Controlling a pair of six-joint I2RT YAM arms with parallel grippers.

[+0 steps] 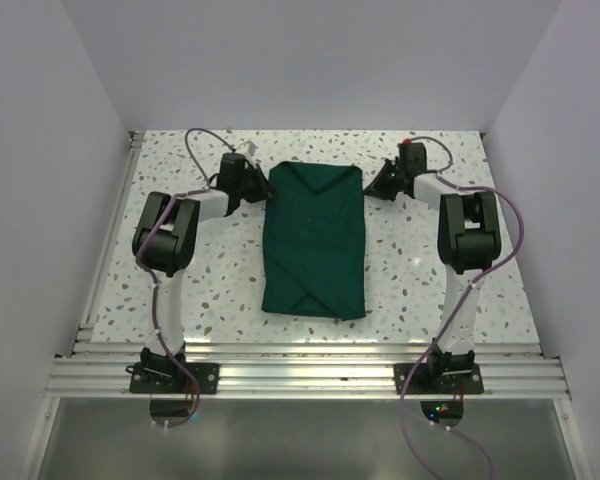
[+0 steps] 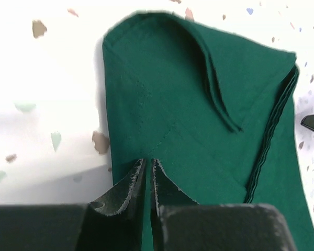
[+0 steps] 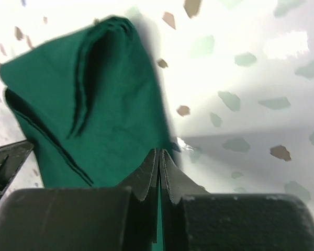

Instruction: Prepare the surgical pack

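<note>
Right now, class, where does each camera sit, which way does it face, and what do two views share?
Top external: above and behind the robot, looking down on the table, surgical pack, left arm and right arm.
Left wrist: on the left arm, facing along its own jaws across the pack.
Right wrist: on the right arm, likewise, from the opposite side.
Shared: both wrist views show the pack's folded end.

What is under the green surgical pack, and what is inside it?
The surgical pack lies on the speckled table. Its folds cover the inside, so any contents cannot be seen.
</note>
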